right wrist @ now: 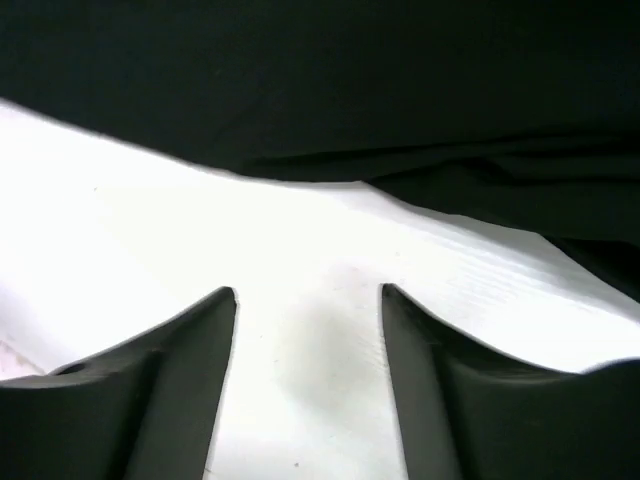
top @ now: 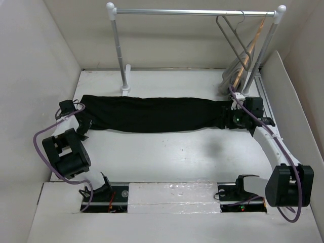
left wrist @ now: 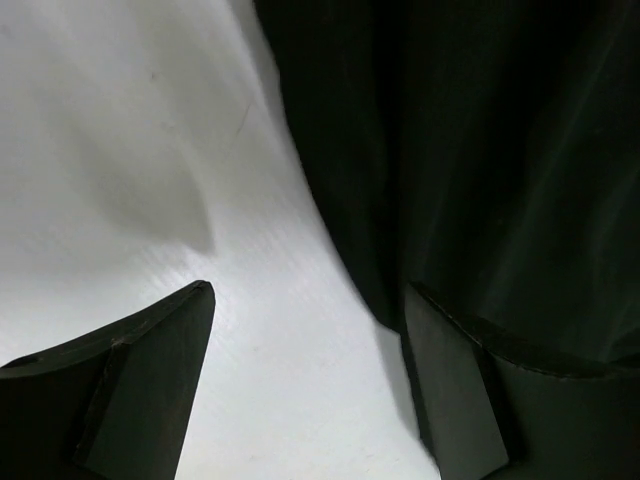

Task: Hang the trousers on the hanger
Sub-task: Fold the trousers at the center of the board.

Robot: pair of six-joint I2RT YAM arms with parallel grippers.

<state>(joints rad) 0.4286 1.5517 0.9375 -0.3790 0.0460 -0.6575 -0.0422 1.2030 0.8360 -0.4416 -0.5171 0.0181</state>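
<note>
Left pincer [left wrist: 310,295] gapes wide at the left end of the black trousers [top: 152,114], laid flat across the tabletop [top: 177,152]. The right pincer [right wrist: 308,292] stands open at their right end. The grey hanger [top: 232,41] hangs on the rail [top: 192,11] behind.

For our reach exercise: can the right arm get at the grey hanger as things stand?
Probably yes. The right gripper is open at the trousers' right end, and the hanger hangs on the rail just behind it with nothing between, though high up.
</note>
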